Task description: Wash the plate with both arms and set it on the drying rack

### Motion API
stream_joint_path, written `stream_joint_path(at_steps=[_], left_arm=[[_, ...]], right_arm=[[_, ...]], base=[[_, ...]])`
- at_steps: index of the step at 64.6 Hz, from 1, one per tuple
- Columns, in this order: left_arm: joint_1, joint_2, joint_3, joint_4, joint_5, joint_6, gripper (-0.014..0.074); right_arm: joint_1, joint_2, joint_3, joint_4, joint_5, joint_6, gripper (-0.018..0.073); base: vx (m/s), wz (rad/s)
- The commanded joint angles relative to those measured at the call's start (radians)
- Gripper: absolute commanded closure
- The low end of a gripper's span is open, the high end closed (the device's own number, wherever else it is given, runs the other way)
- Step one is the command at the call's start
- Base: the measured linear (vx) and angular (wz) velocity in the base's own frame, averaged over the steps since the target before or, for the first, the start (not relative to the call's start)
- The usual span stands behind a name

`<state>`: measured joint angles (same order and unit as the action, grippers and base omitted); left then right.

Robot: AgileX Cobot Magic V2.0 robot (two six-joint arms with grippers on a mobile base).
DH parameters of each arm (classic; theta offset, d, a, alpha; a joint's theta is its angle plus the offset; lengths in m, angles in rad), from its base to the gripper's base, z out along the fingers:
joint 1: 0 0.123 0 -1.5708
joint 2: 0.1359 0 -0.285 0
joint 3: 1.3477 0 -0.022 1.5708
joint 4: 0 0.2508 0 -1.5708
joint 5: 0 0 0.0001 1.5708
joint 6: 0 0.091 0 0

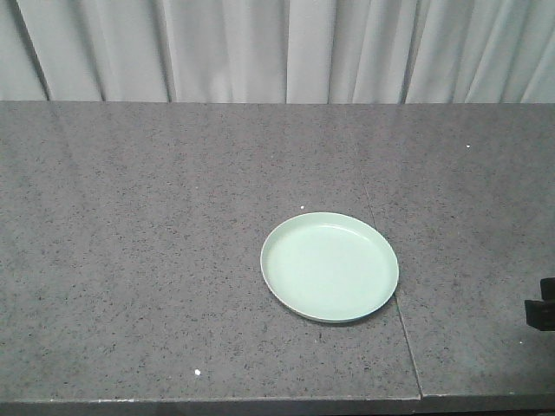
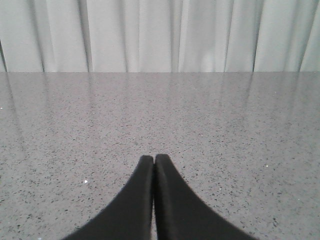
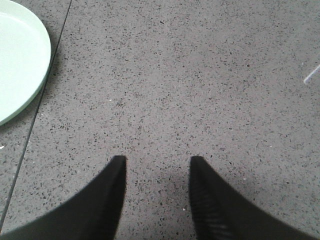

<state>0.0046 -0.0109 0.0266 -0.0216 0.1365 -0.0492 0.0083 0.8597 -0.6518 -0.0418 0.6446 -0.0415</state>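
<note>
One plate (image 1: 329, 267) lies flat just right of centre in the front view, across a seam in the counter (image 1: 130, 260). It looks stiff, light and smooth, probably slippery once wet, so the shallow raised rim is the only place to pinch. The left gripper (image 2: 153, 159) has its tips pressed together on nothing. The right gripper (image 3: 156, 165) stands parted and empty, with the plate at the upper left of its view, partly cut off. No rack or sink shows anywhere. A dark shape (image 1: 541, 314) at the front view's right edge is cropped — it is the right gripper.
</note>
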Motion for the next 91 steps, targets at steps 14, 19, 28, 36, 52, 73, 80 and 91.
stream_joint_path(at_steps=[14,19,28,36,52,73,80,91], left_arm=[[-0.004,-0.016,0.020,-0.009,-0.073,-0.009,0.0602],[-0.004,-0.016,0.020,-0.009,-0.073,-0.009,0.0602],[-0.004,-0.016,0.020,-0.009,-0.073,-0.009,0.0602],[-0.004,-0.016,0.020,-0.009,-0.073,-0.009,0.0602],[-0.004,-0.016,0.020,-0.009,-0.073,-0.009,0.0602],[-0.004,-0.016,0.020,-0.009,-0.073,-0.009,0.0602],[-0.004,-0.016,0.020,-0.009,-0.073,-0.009,0.0602],[-0.004,-0.016,0.020,-0.009,-0.073,-0.009,0.0602]], right_arm=[[-0.004,-0.004,-0.036,0.042,-0.069,-0.083,0.0090],[-0.004,-0.004,-0.036,0.134,-0.084,-0.201,0.0090],[-0.004,-0.004,-0.036,0.403,-0.104,-0.491,0.0090],[-0.004,-0.004,-0.036,0.694,-0.105,-0.812,0.0090],[-0.004,0.069,-0.063,1.039,-0.079,-1.108,0.0089],[-0.004,0.309,-0.246,0.763,-0.016,-0.764,0.0089],[-0.004,0.388,-0.332,0.679,0.055,-0.649,0.0089],[0.026,0.509,-0.470,0.560,0.172,-0.508,0.0089]], base=[[0.00,0.00],[0.00,0.00],[0.00,0.00],[0.00,0.00],[0.00,0.00],[0.00,0.00],[0.00,0.00],[0.00,0.00]])
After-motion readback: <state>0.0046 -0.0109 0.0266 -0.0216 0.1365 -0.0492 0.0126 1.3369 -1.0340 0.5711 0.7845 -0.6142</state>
